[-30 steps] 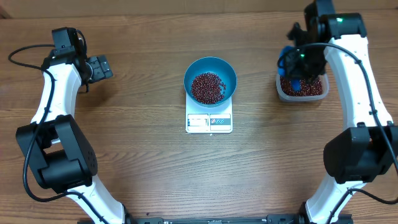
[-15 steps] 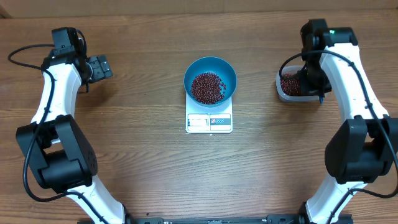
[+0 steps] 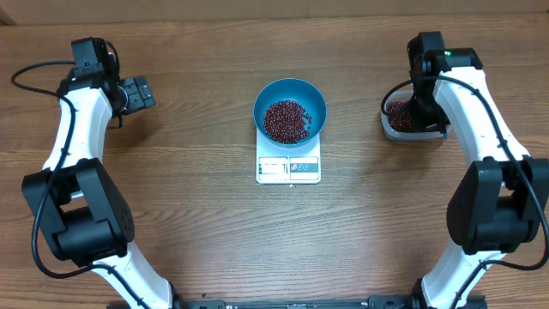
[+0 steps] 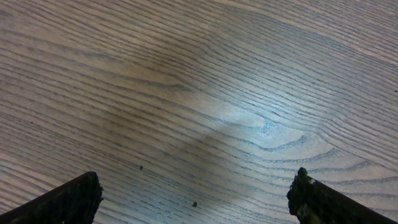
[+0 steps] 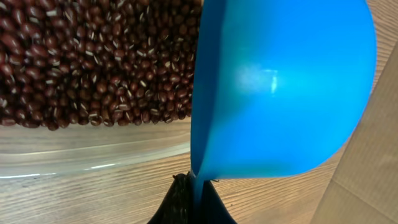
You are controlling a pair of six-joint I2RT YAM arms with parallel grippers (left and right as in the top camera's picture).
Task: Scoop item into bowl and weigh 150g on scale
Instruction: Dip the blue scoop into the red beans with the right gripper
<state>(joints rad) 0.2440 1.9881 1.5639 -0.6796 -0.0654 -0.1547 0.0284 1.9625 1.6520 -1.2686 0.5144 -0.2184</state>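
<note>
Over the wooden table (image 3: 171, 215), right gripper (image 5: 193, 202) is clamped on scoop (image 5: 280, 93) above tub (image 5: 93, 155); left gripper (image 3: 137, 93) is held far left, jaws apart.

- scale (image 3: 288, 167): display digits too small to read from overhead; platform mostly hidden under bowl (image 3: 290, 86).
- right wrist view: scoop (image 5: 280, 87) blocks much of the frame, its lower end runs off the bottom edge; right claw (image 5: 193, 202) shows only as a dark sliver there.
- beans (image 5: 93, 62) and tub (image 5: 81, 155) cut by top and left edges.
- overhead: tub's right part and right claw hidden under right arm (image 3: 467, 99).
- left claw (image 4: 196, 199): only fingertips (image 4: 71, 199) show, cut by bottom edge.
</note>
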